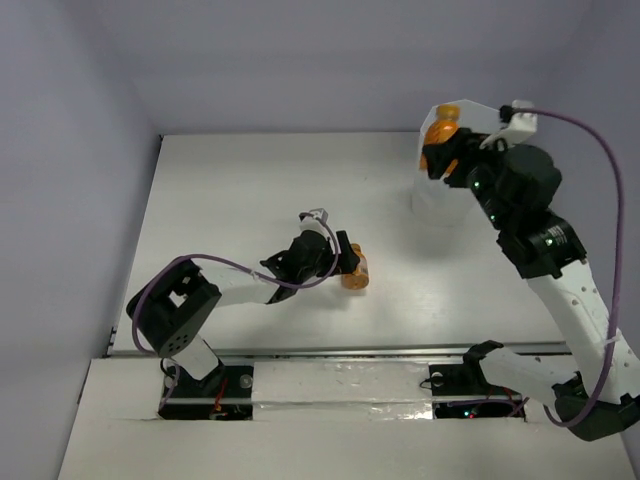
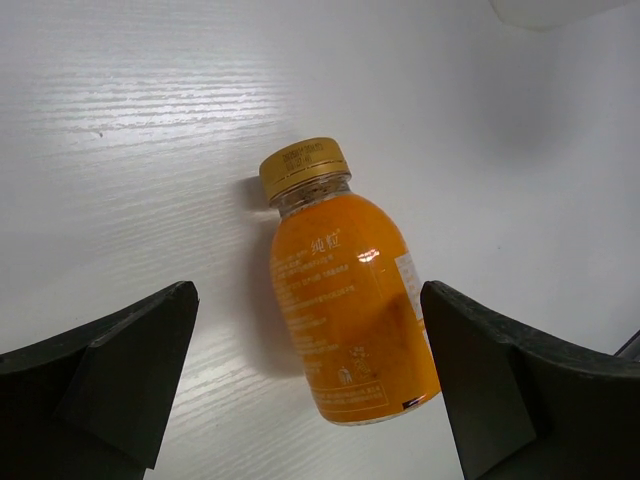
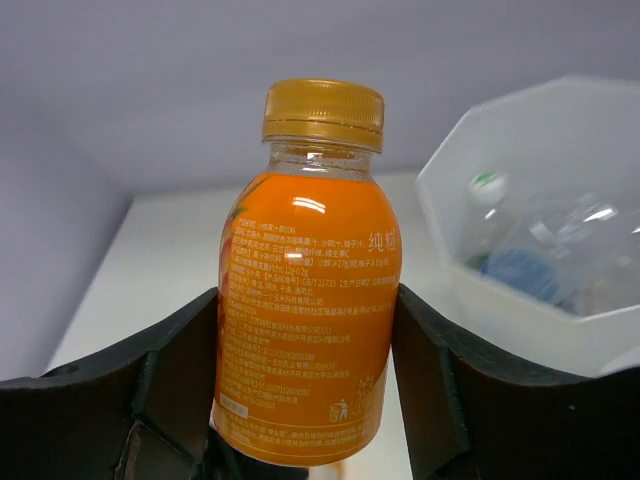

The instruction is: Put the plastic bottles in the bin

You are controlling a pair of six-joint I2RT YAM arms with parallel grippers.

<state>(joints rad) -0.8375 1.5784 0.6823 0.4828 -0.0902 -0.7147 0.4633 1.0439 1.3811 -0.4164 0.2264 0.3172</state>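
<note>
My right gripper [image 1: 447,150] is shut on an orange bottle [image 1: 439,129] with an orange cap, held upright above the left side of the translucent white bin [image 1: 432,206]. In the right wrist view the fingers [image 3: 175,370] squeeze this bottle [image 3: 310,290], and the bin [image 3: 520,322] is to its right with clear bottles [image 3: 560,240] inside, one blue-labelled [image 3: 518,271]. A second orange bottle [image 1: 356,270] lies on its side mid-table. My left gripper [image 1: 343,260] is open, its fingers on either side of that bottle [image 2: 345,300], apart from it.
The white table [image 1: 240,200] is walled by pale panels at the back and left. The bin's lower edge [image 2: 550,10] shows at the top right of the left wrist view. A purple cable [image 1: 610,180] loops off the right arm.
</note>
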